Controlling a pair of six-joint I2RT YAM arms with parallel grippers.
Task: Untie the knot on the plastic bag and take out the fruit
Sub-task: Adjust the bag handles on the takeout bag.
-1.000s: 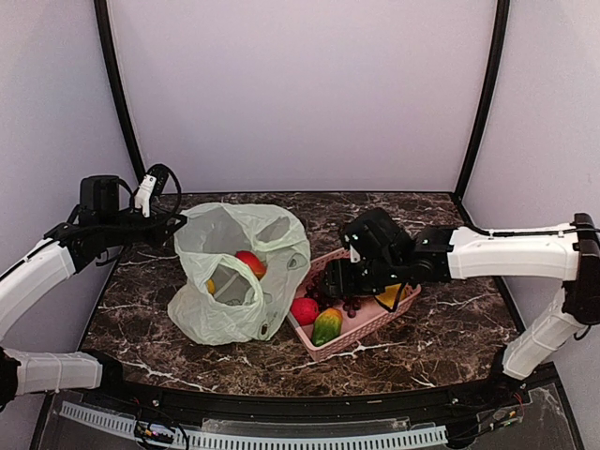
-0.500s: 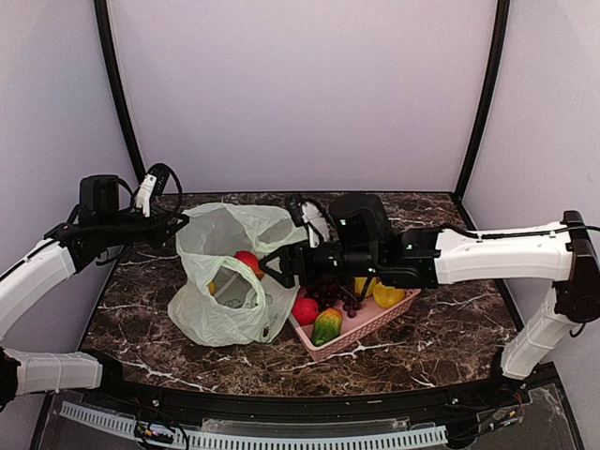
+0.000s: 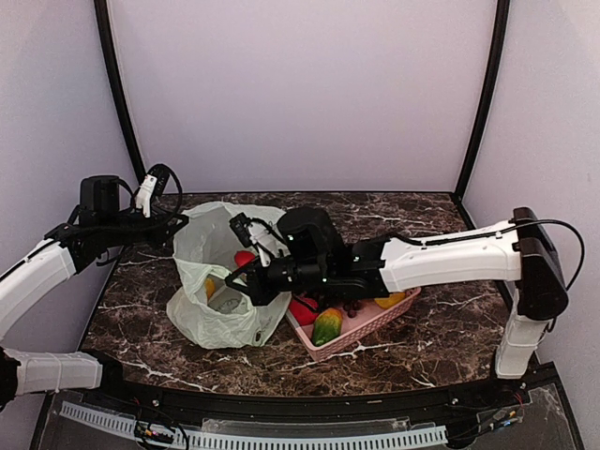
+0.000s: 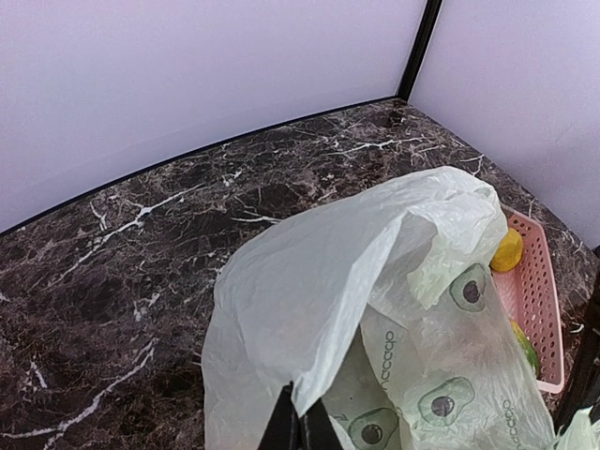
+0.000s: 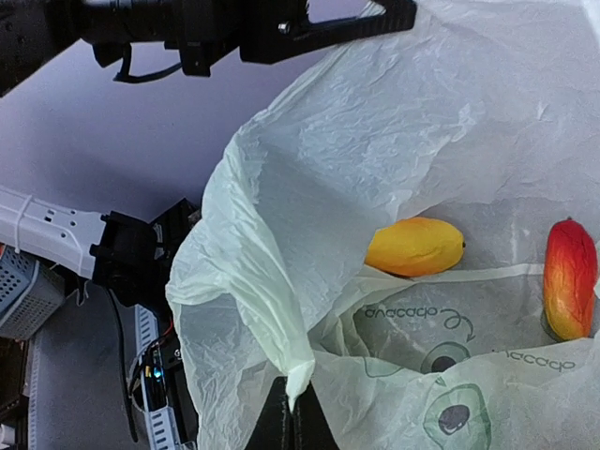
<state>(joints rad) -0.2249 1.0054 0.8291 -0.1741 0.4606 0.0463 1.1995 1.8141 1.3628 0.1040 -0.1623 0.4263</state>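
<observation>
Right pincer: closed tight on the near rim of the plastic bag, as I read it.
Left pincer: shut on the far rim, holding it up.
Bag mouth: stretched open between both; I see no knot.
Inside: a yellow fruit and a red fruit.
Pink basket: beside the bag on the tabletop, holding a mango and others.
Progress: untying looks done; I judge at least two pieces are left to lift out.

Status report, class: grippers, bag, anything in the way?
Left gripper shut on bag rim. Right gripper shut on its near edge. Bag open, yellow fruit and red fruit inside. Nothing blocking.
</observation>
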